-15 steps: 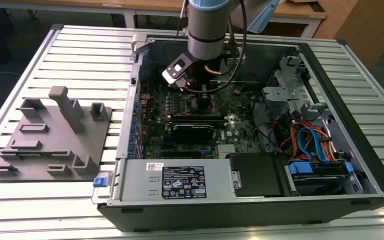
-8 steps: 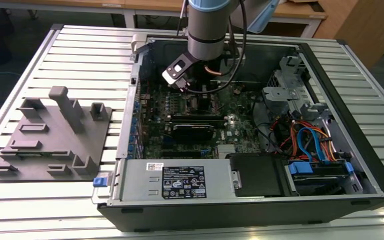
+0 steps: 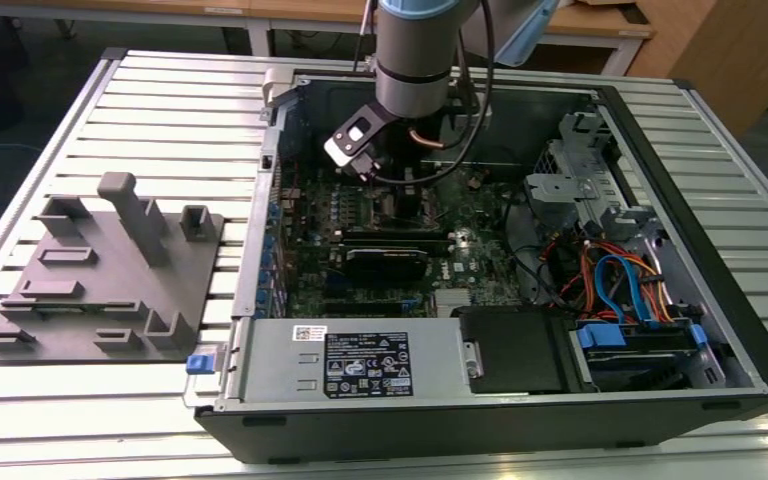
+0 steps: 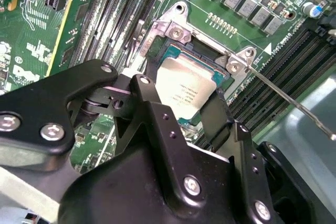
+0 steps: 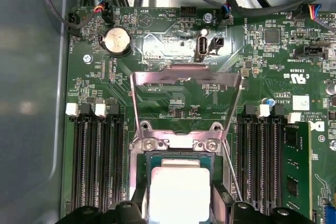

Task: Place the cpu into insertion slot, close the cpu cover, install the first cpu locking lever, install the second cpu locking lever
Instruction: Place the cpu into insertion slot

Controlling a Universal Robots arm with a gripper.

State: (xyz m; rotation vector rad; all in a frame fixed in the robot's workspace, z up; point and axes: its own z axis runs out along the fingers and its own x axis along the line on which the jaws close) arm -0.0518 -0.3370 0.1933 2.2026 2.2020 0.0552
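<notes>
One cpu (image 4: 186, 85), one insertion slot (image 4: 169, 31), one cpu cover (image 5: 186, 77) standing open. Cpu square, silver-grey top, in slot; gripper (image 4: 181, 103) clamps its sides.

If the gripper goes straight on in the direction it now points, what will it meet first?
Probably the cpu: it lies directly ahead of the gripper, at the slot. Whether they touch now is unclear. The cover stands open, out of that line.
</notes>
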